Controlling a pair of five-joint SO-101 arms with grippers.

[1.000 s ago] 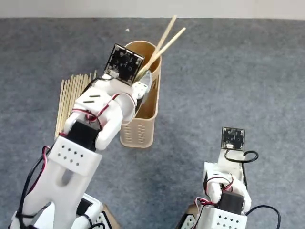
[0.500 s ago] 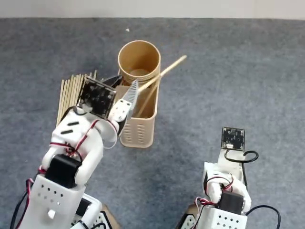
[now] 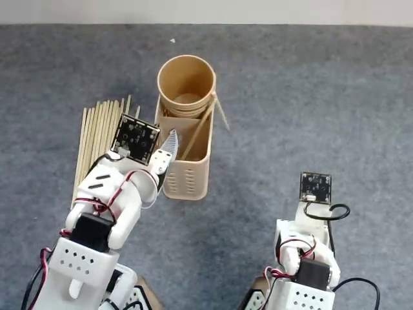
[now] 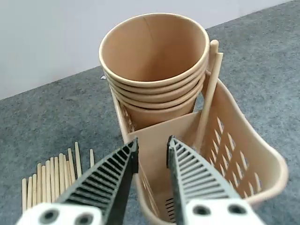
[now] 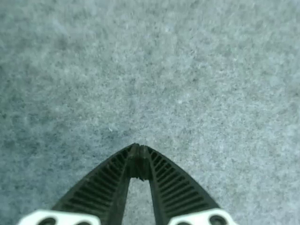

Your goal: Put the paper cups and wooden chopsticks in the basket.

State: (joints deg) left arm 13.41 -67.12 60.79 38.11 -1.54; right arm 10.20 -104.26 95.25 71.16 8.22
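Note:
A stack of brown paper cups (image 3: 186, 82) (image 4: 154, 51) stands in the far end of the tan slotted basket (image 3: 196, 183) (image 4: 262, 157). One wooden chopstick leans inside the basket against the cups, and another leans against them from outside the basket's right side. A row of several loose chopsticks (image 3: 97, 135) (image 4: 49, 176) lies on the grey carpet to the left of the basket. My left gripper (image 3: 169, 143) (image 4: 152, 146) hovers over the basket's near left rim, slightly open with nothing between its fingers. My right gripper (image 5: 139, 150) is shut over bare carpet.
The right arm (image 3: 303, 258) sits folded at the near right, far from the basket. Grey carpet (image 3: 310, 97) covers the whole table, and a pale wall edge runs along the back.
The left arm has drawn back from over the cups toward the near side. The two chopsticks by the cups have shifted, and now one leans inside the basket and the other outside it. The right arm is unchanged.

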